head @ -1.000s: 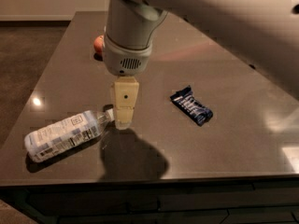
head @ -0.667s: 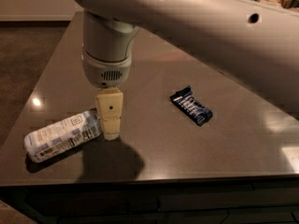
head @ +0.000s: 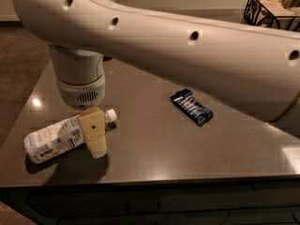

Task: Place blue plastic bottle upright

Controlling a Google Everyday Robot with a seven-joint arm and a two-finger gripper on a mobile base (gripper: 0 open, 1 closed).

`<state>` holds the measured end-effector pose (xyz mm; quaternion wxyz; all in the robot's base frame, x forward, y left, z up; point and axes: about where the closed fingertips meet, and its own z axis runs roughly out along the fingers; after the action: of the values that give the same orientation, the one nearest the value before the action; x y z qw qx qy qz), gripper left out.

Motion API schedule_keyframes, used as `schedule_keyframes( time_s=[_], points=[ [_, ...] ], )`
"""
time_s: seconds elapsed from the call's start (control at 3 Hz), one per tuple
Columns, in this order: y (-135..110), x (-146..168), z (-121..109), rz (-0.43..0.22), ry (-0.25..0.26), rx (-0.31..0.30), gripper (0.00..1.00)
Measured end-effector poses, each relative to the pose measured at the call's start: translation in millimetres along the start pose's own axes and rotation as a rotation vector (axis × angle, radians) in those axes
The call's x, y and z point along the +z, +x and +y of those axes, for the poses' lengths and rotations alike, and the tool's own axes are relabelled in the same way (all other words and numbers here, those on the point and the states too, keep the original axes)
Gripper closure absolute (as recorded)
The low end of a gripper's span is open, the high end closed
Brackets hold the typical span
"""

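The blue plastic bottle (head: 54, 138) lies on its side near the front left of the dark table (head: 154, 144). It is clear with a pale blue-and-white label, and its white cap (head: 111, 115) points right and slightly back. My gripper (head: 93, 136) hangs from the large white arm (head: 187, 50) and points down. It sits in front of the bottle's neck end and covers the part just left of the cap. Whether it touches the bottle is unclear.
A dark blue snack wrapper (head: 191, 107) lies flat on the table right of centre. A black wire basket (head: 272, 8) stands at the far back right. The table's front edge (head: 150, 179) runs just below the bottle. The arm hides much of the table's back.
My gripper has moved left and toward the front, from beside the cap to over the bottle's neck end. The bottle and the wrapper have not moved.
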<state>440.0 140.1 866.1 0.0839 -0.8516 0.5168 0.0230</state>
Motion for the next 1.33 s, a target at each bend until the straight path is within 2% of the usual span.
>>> schedule_keyframes(
  time_s=[0.33,0.67,1.0,1.33],
  points=[
    [-10.3,14.8,0.1,0.021,-0.036,-0.026,0.0],
    [-15.4,21.7,-0.3,0.033,-0.066,-0.047,0.17],
    [-16.2,21.8,-2.0,0.027,-0.08,-0.068,0.4],
    [-7.4,13.6,-5.4,0.015,-0.069,-0.1,0.64]
  ],
)
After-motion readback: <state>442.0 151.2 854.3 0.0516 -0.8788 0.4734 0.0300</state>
